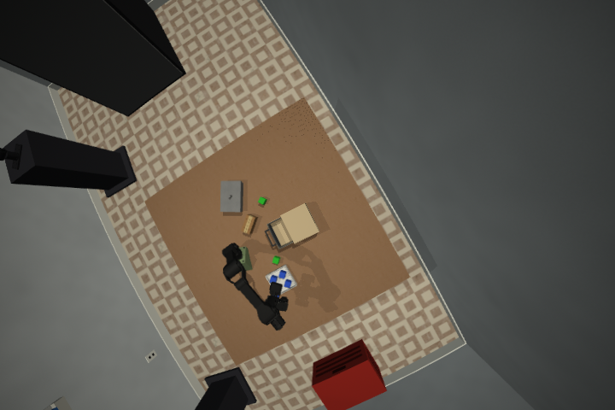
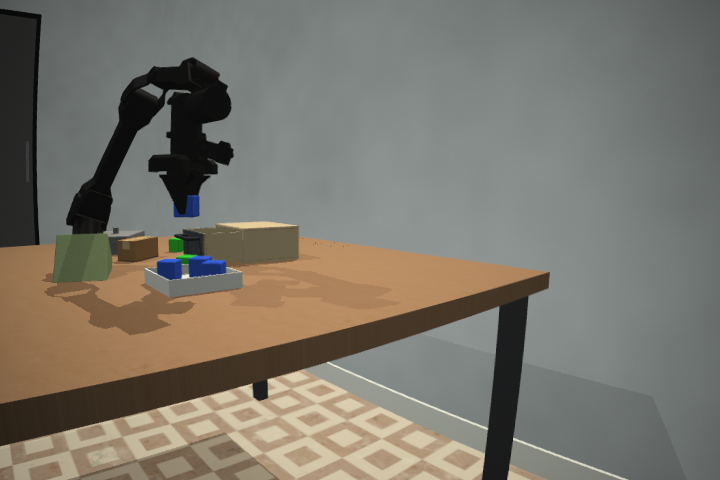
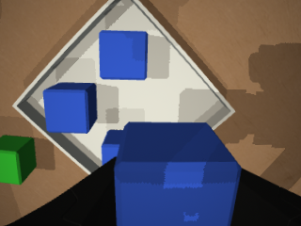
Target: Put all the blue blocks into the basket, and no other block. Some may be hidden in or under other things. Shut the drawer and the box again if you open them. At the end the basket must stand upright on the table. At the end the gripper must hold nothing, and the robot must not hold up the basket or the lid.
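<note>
My gripper [image 2: 186, 207] is shut on a blue block [image 3: 172, 188] and holds it in the air above the basket, a shallow white tray [image 2: 193, 279]. The tray [image 3: 122, 82] holds three blue blocks: one at the back [image 3: 123, 55], one at the left [image 3: 70, 107], and one partly hidden under the held block [image 3: 112, 146]. From above, the tray [image 1: 281, 278] lies near the arm. The tan drawer unit [image 1: 297, 223] stands behind with its drawer [image 1: 277, 233] pulled open. A grey box with a lid [image 1: 231, 196] lies at the far side.
A green block [image 3: 15, 158] lies just outside the tray's left corner, also seen from above [image 1: 276, 260]. Another green block [image 1: 262, 200] lies between the grey box and the drawer unit. A small tan block [image 1: 249, 224] and a green box stand nearby.
</note>
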You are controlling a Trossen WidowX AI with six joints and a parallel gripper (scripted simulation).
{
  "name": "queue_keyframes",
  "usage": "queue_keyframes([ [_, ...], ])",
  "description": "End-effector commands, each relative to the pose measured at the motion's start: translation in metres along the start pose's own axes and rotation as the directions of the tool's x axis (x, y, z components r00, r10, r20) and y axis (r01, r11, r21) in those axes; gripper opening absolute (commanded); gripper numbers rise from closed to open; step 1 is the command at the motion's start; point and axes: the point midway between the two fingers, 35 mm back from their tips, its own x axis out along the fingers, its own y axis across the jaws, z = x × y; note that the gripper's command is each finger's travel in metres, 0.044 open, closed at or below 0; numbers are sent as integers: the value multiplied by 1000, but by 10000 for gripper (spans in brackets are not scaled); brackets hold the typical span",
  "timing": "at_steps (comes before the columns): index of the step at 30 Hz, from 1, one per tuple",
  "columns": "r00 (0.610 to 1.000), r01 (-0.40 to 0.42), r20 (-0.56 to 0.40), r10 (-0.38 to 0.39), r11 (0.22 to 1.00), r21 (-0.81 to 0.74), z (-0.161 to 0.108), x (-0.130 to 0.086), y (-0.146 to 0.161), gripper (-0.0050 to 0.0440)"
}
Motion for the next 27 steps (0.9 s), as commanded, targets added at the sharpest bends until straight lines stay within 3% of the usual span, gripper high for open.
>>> queue_keyframes([
  [1,1000,-1,-5,1,1000,14,-5,2,-17,0],
  [4,1000,-1,-5,1,1000,14,-5,2,-17,0],
  [16,1000,-1,-5,1,1000,14,-6,82,-17,0],
  [22,1000,-1,-5,1,1000,14,-6,83,-17,0],
  [27,1000,-1,-5,1,1000,14,-6,96,-17,0],
])
